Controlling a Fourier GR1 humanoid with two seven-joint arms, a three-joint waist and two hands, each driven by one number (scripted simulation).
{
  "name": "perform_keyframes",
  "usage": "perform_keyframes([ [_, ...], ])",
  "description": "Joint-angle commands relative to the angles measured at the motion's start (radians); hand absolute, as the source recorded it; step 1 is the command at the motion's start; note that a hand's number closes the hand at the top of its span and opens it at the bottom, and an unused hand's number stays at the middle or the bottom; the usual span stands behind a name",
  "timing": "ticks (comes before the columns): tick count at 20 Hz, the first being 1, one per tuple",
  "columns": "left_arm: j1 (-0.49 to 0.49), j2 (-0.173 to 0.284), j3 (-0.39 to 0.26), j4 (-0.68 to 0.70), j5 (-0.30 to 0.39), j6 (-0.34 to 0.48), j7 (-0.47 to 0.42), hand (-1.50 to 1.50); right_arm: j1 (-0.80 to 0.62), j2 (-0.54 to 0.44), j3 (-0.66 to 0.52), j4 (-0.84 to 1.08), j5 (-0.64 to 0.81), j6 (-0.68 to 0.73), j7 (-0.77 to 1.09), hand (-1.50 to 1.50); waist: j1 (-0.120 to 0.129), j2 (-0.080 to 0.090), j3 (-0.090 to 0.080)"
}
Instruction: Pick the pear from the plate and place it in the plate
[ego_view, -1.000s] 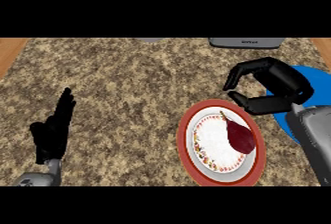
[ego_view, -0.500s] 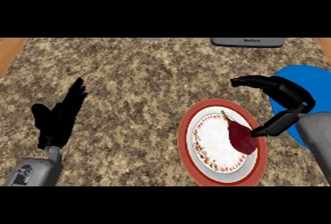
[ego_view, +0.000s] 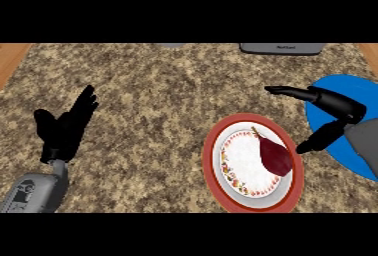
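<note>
Pear (ego_view: 275, 155) waits on the red-rimmed plate (ego_view: 212, 165); my right hand (ego_view: 332, 107) spreads empty fingers (ego_view: 284, 91) beside it to grasp.

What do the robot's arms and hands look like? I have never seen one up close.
Each arm ends in a matte black hand with slim fingers and a thumb, shaped much like a person's. The left hand sits on a thin grey wrist that joins a rounded grey forearm bearing faint dark markings. The right hand joins a similar smooth grey forearm at the view's right edge. No loose cables show.
</note>
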Motion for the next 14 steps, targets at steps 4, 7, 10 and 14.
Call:
perform_keyframes([
  [4,-0.005,-0.002,0.008,-0.026,0.002,-0.003,0.039,0.0,-0.061,-0.021,0.148,0.075,0.138,0.089,-0.18,-1.5,-0.005,-0.009,-0.001],
  [7,0.056,0.0,0.021,0.027,-0.006,-0.031,-0.058,0.0,-0.099,-0.04,0.194,0.091,0.18,0.078,-0.18,-1.5,-0.008,-0.008,-0.003],
  [10,0.057,0.001,0.038,-0.001,0.008,-0.038,-0.037,0.0,-0.102,-0.003,0.24,0.068,0.255,-0.032,-0.173,-1.5,-0.016,-0.012,-0.003],
  [14,0.046,-0.031,0.026,0.02,-0.037,-0.015,-0.054,0.0,-0.137,0.036,0.264,0.168,0.352,-0.107,-0.176,-1.5,-0.021,-0.012,-0.003],
])
